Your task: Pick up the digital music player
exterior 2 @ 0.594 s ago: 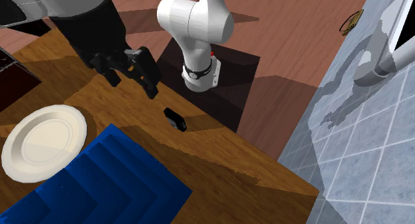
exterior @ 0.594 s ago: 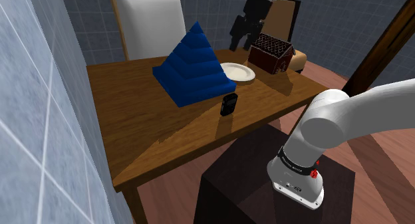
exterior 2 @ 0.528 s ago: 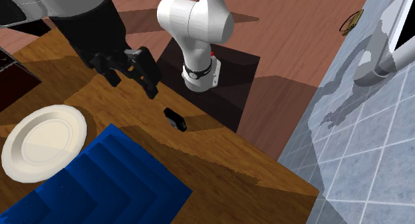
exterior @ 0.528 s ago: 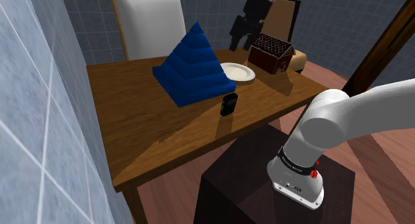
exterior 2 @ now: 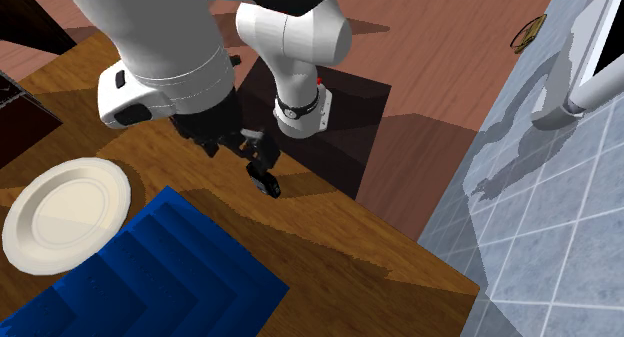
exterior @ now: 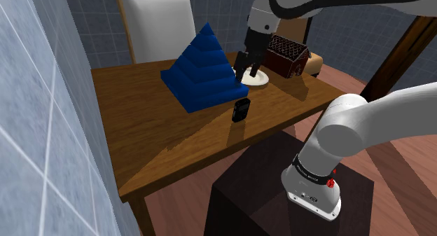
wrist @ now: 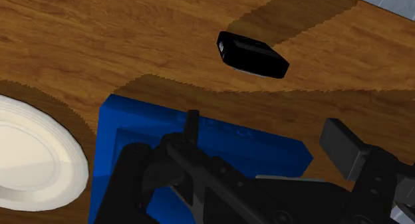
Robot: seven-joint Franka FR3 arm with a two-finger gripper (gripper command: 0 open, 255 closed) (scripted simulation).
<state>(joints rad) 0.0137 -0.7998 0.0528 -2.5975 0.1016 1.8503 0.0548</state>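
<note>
At shoulder view's far left, pale blue tiled wall (exterior: 42,108) running alongside wooden bench (exterior: 140,136). Next along, white-backed chair (exterior: 155,24) behind bench's far edge. Then blue stepped pyramid (exterior: 199,70), upright, mid-bench. Just off pyramid's near corner, on bare wood: digital music player (exterior: 240,110), small, black, apart from pyramid, on bench side facing stand. Above and slightly beyond player, pincer (exterior: 244,73) hanging from white arm (exterior: 329,0), pointing down, between pyramid and white plate (exterior: 258,78). Pincer fingers (wrist: 342,146) standing apart in wrist view, nothing clamped. Player (wrist: 253,54) ahead of fingertips there, lying on wood past pyramid's (wrist: 219,149) edge, not between fingers. Second exterior view: pincer (exterior 2: 252,155) low over bench and close above player (exterior 2: 265,183); contact can't be judged. Right of plate, brown house-shaped box (exterior: 286,56) near bench's far corner. Lower right: dark stand (exterior: 252,196) carrying arm's base, close against bench edge
</note>
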